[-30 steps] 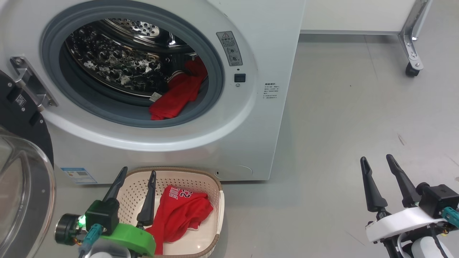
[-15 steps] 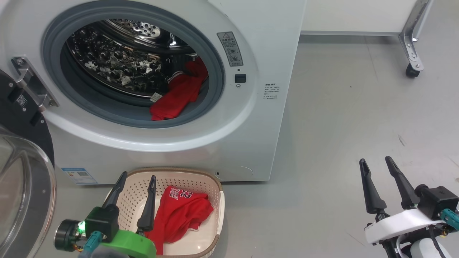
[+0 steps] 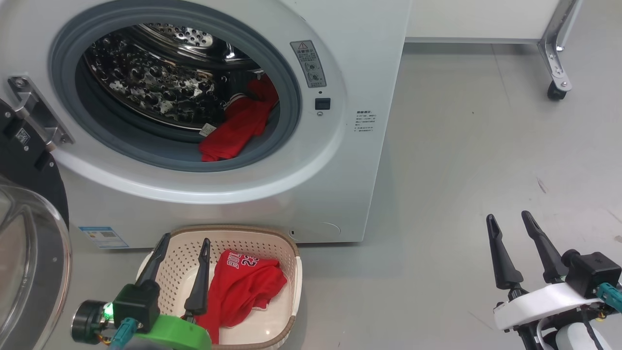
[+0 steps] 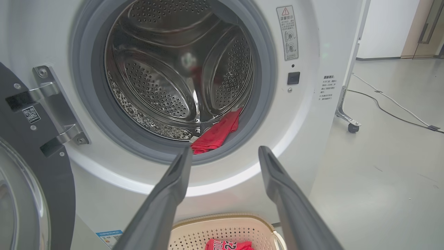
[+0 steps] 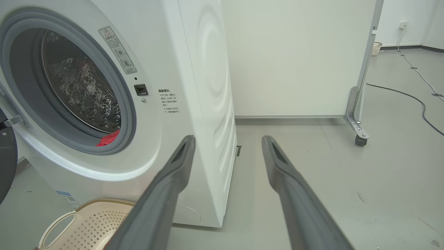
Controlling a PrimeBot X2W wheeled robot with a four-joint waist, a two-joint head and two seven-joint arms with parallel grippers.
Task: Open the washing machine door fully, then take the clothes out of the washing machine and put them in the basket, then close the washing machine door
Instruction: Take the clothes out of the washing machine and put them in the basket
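The left gripper [image 3: 187,238] hangs over the left half of the basket [image 3: 252,229], its two fingers spread apart and empty. The right gripper [image 3: 508,216] stands over bare floor [image 3: 461,160], well to the right of the basket, with fingers likewise apart and holding nothing. The basket sits on the floor just in front of the washing machine [image 3: 369,73], below the drum opening. A red jersey [image 3: 248,284] with white lettering lies crumpled in the basket's right half. The washing machine door [image 3: 24,165] is swung wide open on its hinge at the machine's left side. A second red garment [image 3: 233,131] lies at the lower right of the drum [image 3: 146,82], draped onto the grey seal [image 3: 146,151]. It appears to be a single piece, though folds hide its outline.
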